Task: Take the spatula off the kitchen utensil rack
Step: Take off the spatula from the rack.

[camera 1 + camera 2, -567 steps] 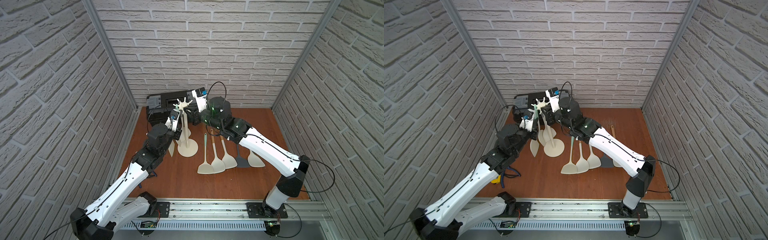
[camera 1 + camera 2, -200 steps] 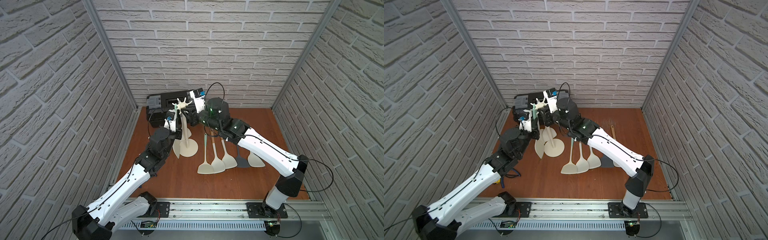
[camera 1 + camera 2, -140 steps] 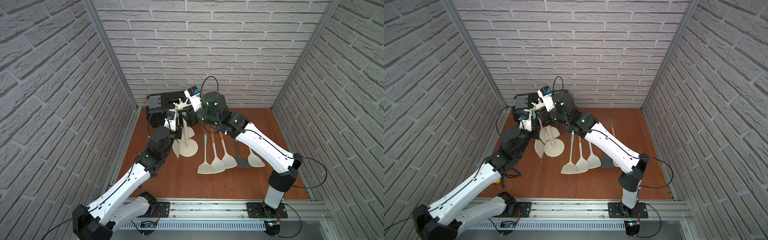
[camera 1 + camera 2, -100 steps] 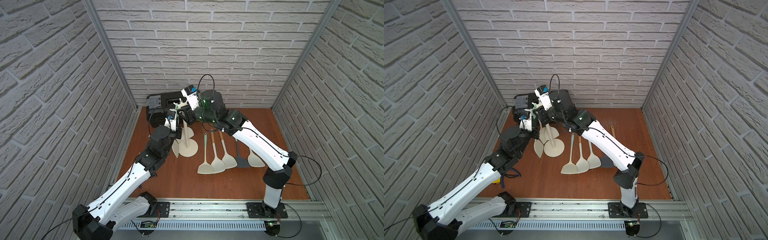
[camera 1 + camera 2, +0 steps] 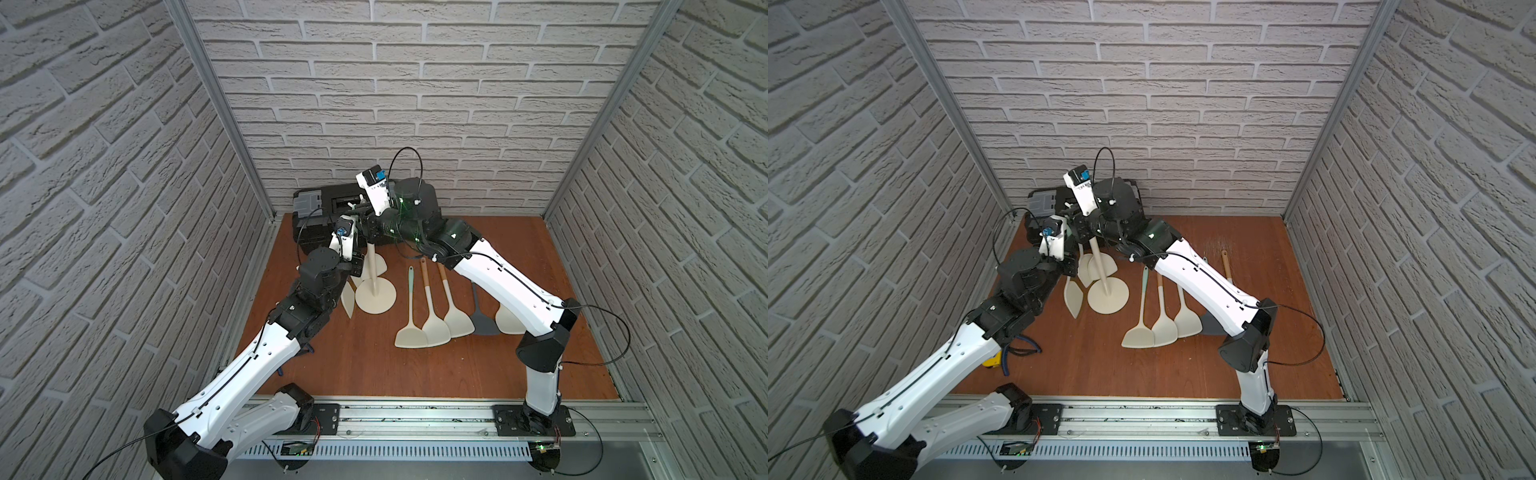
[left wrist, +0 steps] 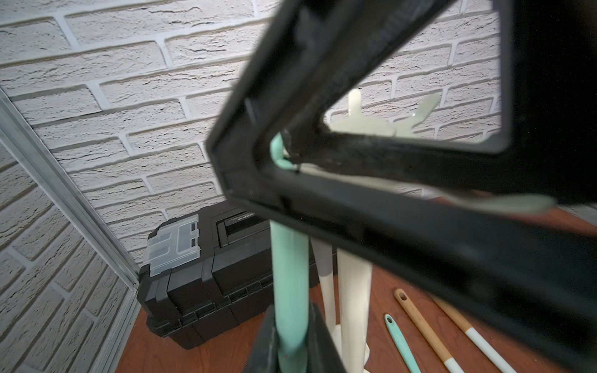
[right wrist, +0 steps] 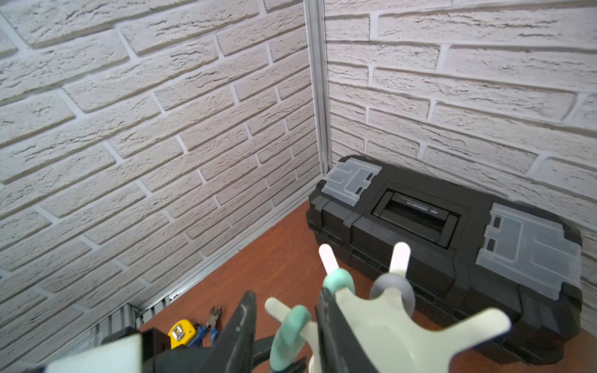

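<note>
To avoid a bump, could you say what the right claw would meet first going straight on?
Probably the spatula: its mint loop hangs on a kitchen utensil rack prong directly before the right claw.

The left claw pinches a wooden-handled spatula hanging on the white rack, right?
Nearly: the spatula has a mint-green handle, not a wooden one. The left wrist view shows the left gripper pinching it while it hangs on the rack.

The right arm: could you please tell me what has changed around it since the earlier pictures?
The right gripper shifted a little sideways at the kitchen utensil rack's crown, jaws now straddling the mint loop of the spatula. The left gripper stayed clamped on that spatula's handle; rack, toolbox and loose spatulas have not moved.
</note>
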Action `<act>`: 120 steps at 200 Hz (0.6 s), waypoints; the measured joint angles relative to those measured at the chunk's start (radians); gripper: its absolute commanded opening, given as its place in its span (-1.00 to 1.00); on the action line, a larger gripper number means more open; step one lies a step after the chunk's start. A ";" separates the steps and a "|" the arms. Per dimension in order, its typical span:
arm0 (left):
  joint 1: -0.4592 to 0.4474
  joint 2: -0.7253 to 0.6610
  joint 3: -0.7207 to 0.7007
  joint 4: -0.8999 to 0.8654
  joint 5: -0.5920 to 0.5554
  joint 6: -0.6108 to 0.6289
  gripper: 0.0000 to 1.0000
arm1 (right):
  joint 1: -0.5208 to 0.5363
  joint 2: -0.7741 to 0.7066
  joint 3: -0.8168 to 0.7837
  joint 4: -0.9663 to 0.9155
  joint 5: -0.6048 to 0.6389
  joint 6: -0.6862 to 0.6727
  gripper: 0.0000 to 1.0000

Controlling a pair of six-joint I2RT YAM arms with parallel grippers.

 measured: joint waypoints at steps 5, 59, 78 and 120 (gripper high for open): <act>0.000 -0.001 -0.002 0.003 0.003 0.001 -1.00 | 0.000 -0.011 -0.023 0.016 0.005 0.000 -0.38; 0.003 -0.042 -0.047 0.047 -0.006 0.030 -1.00 | 0.016 -0.074 -0.185 0.170 0.063 0.006 -0.45; 0.008 -0.058 -0.064 0.068 -0.014 0.035 -1.00 | 0.020 -0.079 -0.207 0.198 0.086 0.011 -0.45; 0.026 -0.063 -0.069 0.084 -0.048 0.034 -1.00 | 0.023 -0.087 -0.248 0.262 0.114 0.022 -0.46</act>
